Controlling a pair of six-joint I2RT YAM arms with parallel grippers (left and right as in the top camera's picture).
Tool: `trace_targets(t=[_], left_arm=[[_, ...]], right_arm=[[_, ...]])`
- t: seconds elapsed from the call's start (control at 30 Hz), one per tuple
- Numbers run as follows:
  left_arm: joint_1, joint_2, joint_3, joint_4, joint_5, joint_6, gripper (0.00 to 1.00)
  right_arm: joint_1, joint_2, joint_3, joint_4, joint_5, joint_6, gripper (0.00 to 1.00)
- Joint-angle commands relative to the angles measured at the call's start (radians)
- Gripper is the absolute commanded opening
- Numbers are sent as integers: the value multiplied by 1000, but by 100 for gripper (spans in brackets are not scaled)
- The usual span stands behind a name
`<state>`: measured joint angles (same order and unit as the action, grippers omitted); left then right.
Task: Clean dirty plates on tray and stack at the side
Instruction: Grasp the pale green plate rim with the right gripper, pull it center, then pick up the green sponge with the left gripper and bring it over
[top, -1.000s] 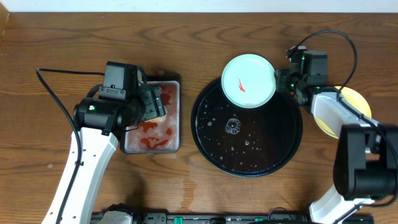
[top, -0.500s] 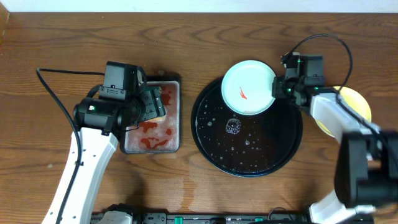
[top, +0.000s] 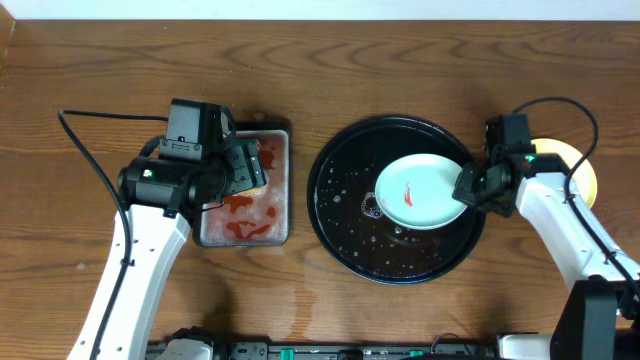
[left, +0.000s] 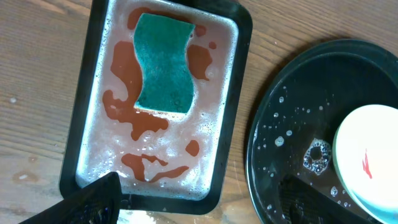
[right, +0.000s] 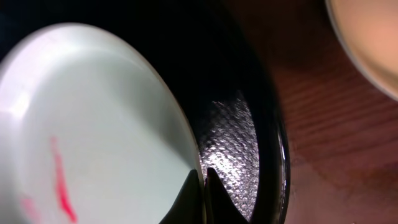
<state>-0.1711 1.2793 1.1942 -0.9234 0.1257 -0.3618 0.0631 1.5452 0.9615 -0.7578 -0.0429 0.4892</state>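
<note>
Plate, mint-white with one red smear, has been moved from the far rim of the tray to its right-centre and is seen tilted. Its right edge is clamped by the right gripper. Left gripper is held over the basin, fingers apart, nothing held.

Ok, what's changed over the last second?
The right claw, pinching the mint plate by its rim, swung it from the far edge of the round tray inward, over the tray's right half. The left claw, sponge and soapy tray stayed put.
</note>
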Motion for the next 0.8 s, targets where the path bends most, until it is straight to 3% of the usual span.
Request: trace_targets(t=[0.0,0.07,0.17,0.33,0.63,0.77], left_arm=[[3,1,8,-3,-2,10,81],[3,1,8,-3,-2,10,81],[3,1,8,-3,-2,10,81],[3,1,8,-8,6,6,81],[2,77,-37,-2,-21,62,80],[2,192,-118,91,-93,62,78]], right_arm=[[8,10,-63,42,23,106,1],[18,10,-74,47,-55,78,8],[37,1,-70,63,-146,-123,20],[39,-60,-27,-22,-126,-327,22],[23,-228,-10,-54,-125,-348,29],[23,-262,-10,-58,-150,-348,33]])
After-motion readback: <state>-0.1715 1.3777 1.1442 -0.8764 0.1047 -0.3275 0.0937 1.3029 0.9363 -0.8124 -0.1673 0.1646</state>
